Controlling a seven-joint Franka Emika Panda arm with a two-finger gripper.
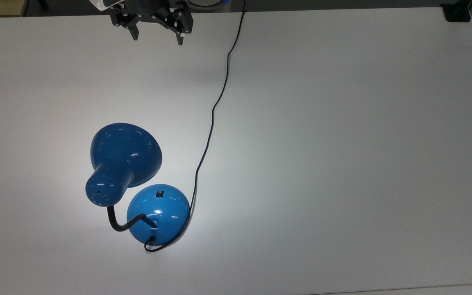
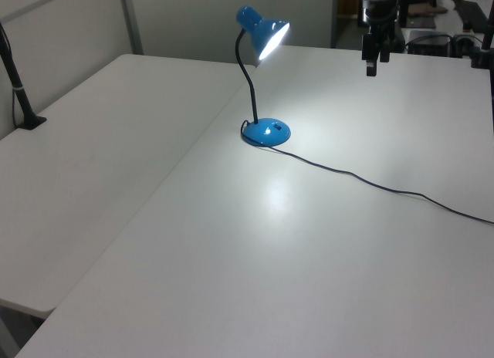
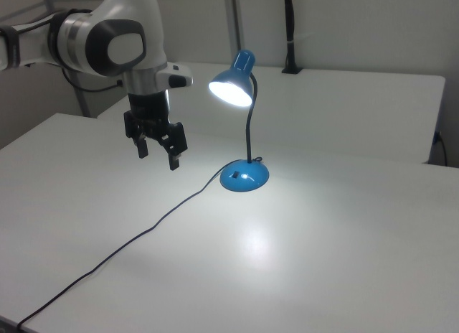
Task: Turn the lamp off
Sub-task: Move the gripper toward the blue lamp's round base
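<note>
On the white tabletop (image 1: 342,143), blue lamp (image 1: 158,211) lit, shade glowing, gripper (image 3: 159,152) well apart in the air, jaws open, empty.

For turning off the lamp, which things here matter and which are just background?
Part of the job:
- lamp, lit, with its switch on the blue base
- gripper, open, held above the table, apart from the lamp

Just there:
- cord trailing across the white table
- black clamp post
</note>
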